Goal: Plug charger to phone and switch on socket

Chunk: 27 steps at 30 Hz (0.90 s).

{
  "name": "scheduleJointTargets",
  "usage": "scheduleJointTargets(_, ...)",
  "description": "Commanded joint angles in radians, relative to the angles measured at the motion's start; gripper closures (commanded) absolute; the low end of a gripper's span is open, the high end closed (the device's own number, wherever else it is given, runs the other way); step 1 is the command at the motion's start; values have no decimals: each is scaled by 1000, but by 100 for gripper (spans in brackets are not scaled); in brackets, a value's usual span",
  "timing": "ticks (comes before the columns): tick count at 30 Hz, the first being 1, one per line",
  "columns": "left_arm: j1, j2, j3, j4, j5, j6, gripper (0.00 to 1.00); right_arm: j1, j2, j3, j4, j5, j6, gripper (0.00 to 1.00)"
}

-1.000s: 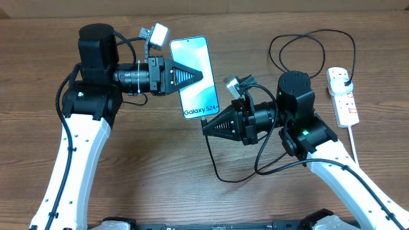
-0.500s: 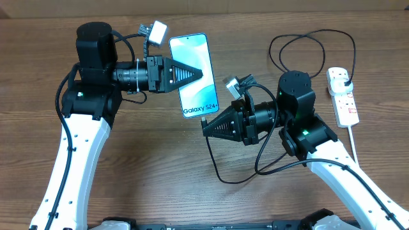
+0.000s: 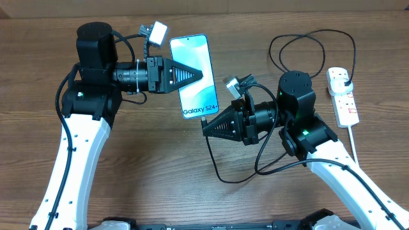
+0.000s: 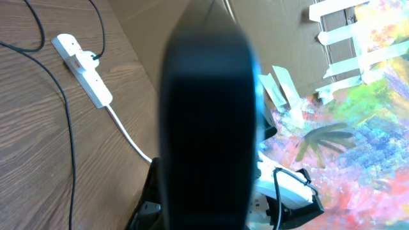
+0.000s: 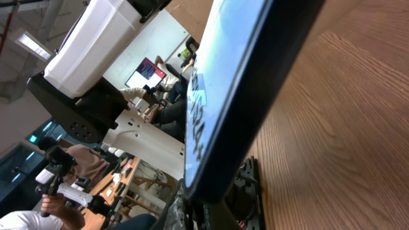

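The phone (image 3: 195, 57), its light blue screen lit, is held off the table at its left edge by my left gripper (image 3: 199, 75), which is shut on it. In the left wrist view its dark side edge fills the middle. My right gripper (image 3: 206, 126) is shut on the charger's connector right at the phone's lower end (image 5: 243, 83). Only the connector's small tip shows. From there the charger cable (image 3: 214, 167) loops over the table to its black plug (image 3: 346, 81), which sits in the white socket (image 3: 345, 102) (image 4: 82, 61) at the far right.
The socket's thick white cord (image 3: 353, 137) runs toward the front right edge. Loops of charger cable (image 3: 313, 38) lie behind the right arm. A cardboard wall and a painted sheet (image 4: 358, 128) stand beyond the table.
The left gripper and the phone shifted slightly toward the far side early on. Nothing has moved since, and the right arm has kept still.
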Motion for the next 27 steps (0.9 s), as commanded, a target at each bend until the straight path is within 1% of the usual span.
scheduleJointTargets(1, -3, -11, 14, 3, 52, 39, 96, -2, -16, 7, 8, 8, 4, 96)
scheduleJointTargets(4, -3, -11, 14, 3, 52, 40, 96, -2, -16, 7, 8, 10, 5, 96)
scheduleJointTargets(12, -31, -11, 14, 0, 40, 94, 96, -2, -16, 7, 11, 16, 9, 96)
scheduleJointTargets(17, -26, -11, 14, 1, -2, 95, 96, -2, -16, 7, 10, 15, 27, 96)
scheduleJointTargets(27, -29, -11, 14, 0, 6, 89, 96, -2, -16, 7, 10, 16, 27, 96)
